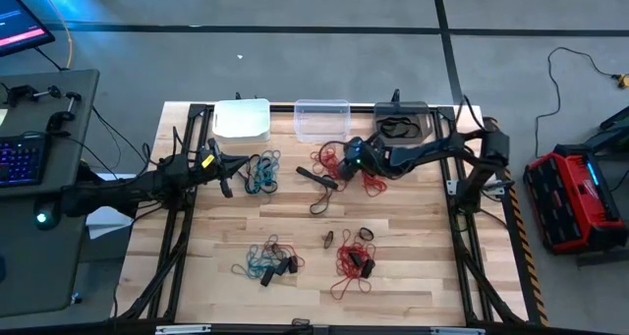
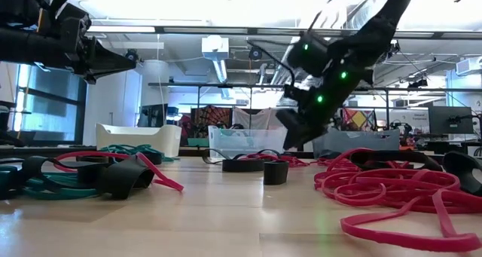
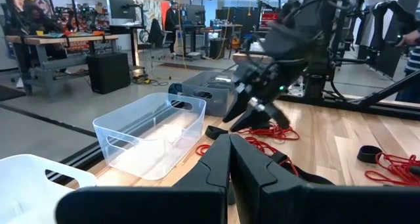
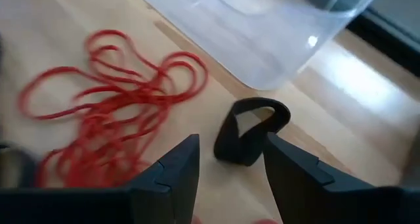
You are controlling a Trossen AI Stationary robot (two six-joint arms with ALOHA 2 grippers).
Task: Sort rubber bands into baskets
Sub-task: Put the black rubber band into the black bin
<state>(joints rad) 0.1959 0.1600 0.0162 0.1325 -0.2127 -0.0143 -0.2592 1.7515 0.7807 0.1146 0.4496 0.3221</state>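
Three baskets stand in a row at the table's far edge: white, clear and dark grey, the grey one with black bands in it. My right gripper is open above the table near the clear basket. A black rubber band lies on the wood just ahead of its fingers, and red bands lie beside it. My left gripper is shut and empty. It is raised beside a bunch of teal bands.
More bunches lie toward the near edge: teal with black, red with black, and a loose black loop. A long black band lies mid-table. Red bands lie under the right arm. Bare wood lies between the bunches.
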